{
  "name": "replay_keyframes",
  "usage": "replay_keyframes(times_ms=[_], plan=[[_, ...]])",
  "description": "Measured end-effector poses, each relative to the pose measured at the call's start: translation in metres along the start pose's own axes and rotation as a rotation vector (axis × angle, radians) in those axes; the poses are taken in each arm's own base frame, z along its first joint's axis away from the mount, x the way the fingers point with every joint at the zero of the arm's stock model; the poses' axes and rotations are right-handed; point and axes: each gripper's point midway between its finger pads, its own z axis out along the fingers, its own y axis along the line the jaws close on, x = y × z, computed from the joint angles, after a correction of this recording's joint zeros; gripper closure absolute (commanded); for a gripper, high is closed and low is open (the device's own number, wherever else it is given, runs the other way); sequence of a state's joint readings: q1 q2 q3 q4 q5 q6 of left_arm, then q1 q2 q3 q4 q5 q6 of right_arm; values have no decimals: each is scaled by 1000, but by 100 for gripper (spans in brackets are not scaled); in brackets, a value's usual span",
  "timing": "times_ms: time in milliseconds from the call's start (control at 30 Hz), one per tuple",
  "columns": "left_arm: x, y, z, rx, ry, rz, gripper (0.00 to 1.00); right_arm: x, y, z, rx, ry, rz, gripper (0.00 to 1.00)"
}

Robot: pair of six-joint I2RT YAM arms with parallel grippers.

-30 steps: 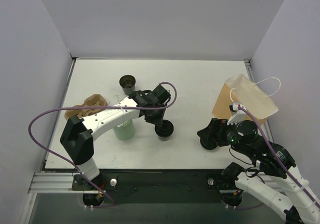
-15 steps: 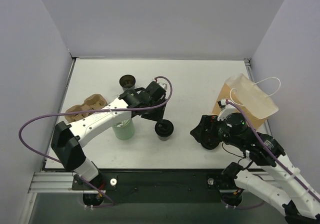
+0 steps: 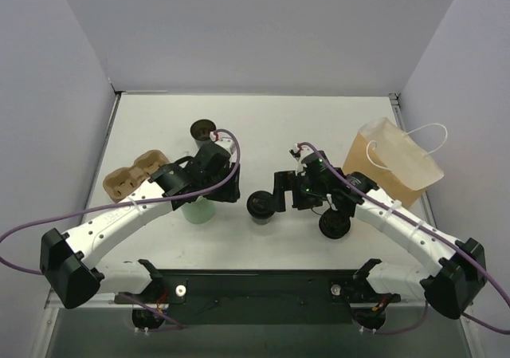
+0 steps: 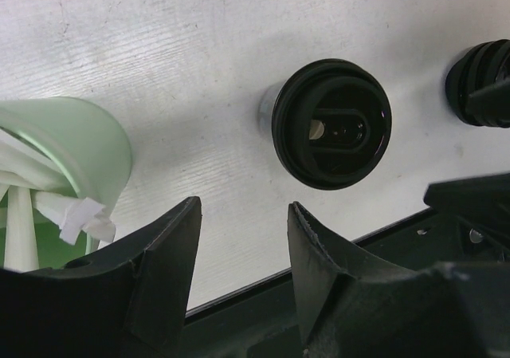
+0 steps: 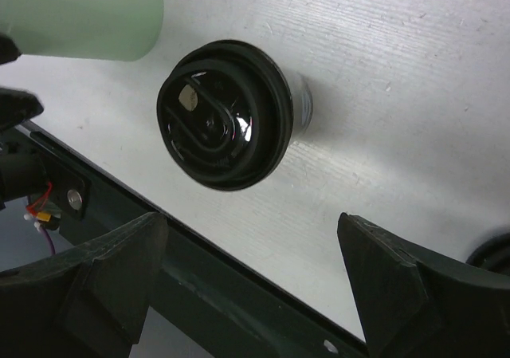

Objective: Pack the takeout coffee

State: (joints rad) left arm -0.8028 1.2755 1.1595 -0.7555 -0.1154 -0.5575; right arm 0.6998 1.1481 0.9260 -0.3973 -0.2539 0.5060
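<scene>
Directly ahead of the right gripper (image 5: 249, 238), within the span of its two fingers but slightly off-centre, stands the takeout coffee (image 5: 223, 127). It is a small round clear, greyish cup, upright on the white table (image 5: 398, 95) and capped with a black lid that has a sip hole.

Tool state: the right gripper's jaws are spread wide and empty, with no contact on the cup. The left gripper (image 4: 243, 214) has its jaws moderately parted and nothing between them. The takeout coffee sits ahead of it and off to one side, clear of both fingers. A pale green cup (image 4: 72, 143) holding white paper stands just beside its other finger.

Other items: a black round item (image 3: 335, 225) lies behind the right gripper, close by its forearm. A translucent carrier bag with white loop handles (image 3: 398, 163) stands well apart, further back along that arm.

Handling assessment: the cup is judged light, with a thin wall that would buckle under a hard squeeze. Whether it is filled cannot be told. The lid rim is probably the stiffest part.

Recommended hold: across the wall just below the lid rim, fingers on opposite sides, moderate pressure, cup kept upright. A grip on the lid alone risks pulling it off.
</scene>
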Motion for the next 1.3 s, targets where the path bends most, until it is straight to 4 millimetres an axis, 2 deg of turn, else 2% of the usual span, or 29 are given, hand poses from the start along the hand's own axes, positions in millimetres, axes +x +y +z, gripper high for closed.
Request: replay_keyframes(times_ms=[167,300,633,800,1033,1300], plan=[[9,6,-9,9,-14,-11,43,-5,-5,23,-28,42,30,8],[7,4,-21,42,-43,-17,43,-9,-4,36,-72,58,45,9],[9,3,-36,86,-83,-32,43,2,-7,65,-103,139,34,19],[16,5,-33,85,-67,-35,43,0,-11,73,-109,145,38,28],[22,3,-30,101,-57,-31,43,-5,-6,75,-147,129,31,41],[18,-1,-27,111,-71,-23,43,-8,-6,76,-171,119,33,43]])
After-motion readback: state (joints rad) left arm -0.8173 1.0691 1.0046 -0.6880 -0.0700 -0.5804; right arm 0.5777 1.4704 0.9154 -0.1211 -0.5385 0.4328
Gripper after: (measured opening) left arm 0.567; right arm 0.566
